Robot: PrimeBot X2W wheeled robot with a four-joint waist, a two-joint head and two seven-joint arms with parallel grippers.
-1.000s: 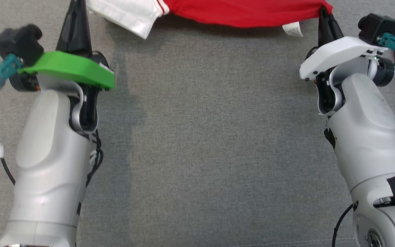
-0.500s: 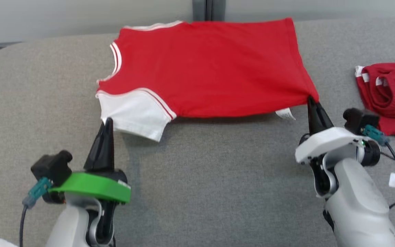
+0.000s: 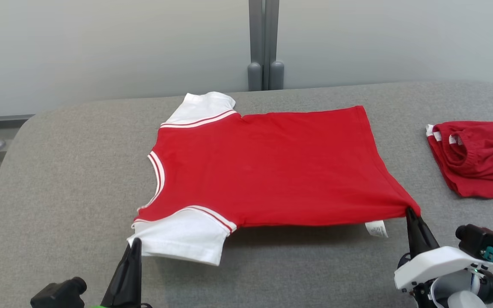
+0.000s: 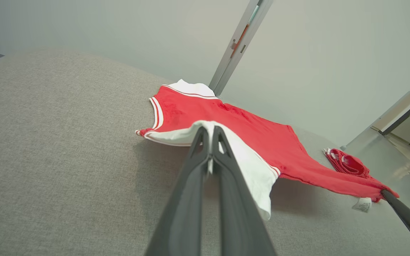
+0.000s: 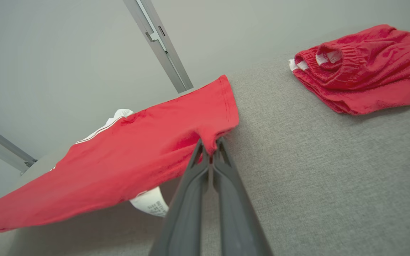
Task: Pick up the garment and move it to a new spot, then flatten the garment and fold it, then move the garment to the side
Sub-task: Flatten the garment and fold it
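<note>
The garment [image 3: 268, 167] is a red T-shirt with white sleeves and white-striped trim, spread across the grey table with its near edge lifted off the surface. My left gripper [image 3: 134, 244] is shut on the near white sleeve [image 4: 205, 133]. At the lower right, my right gripper [image 3: 410, 210] is shut on the near hem corner [image 5: 210, 140], beside a white care label [image 3: 376, 228]. The far sleeve [image 3: 201, 107] lies flat on the table.
Folded red shorts [image 3: 475, 158] with a white-striped waistband lie at the table's right edge. The grey padded table [image 3: 71, 171] has bare surface to the left and in front of the shirt. A pale wall with a grey vertical post [image 3: 264, 42] stands behind.
The head camera has tilted up, so the whole shirt and back wall now show. Both grippers keep their hold on the sleeve and the hem corner.
</note>
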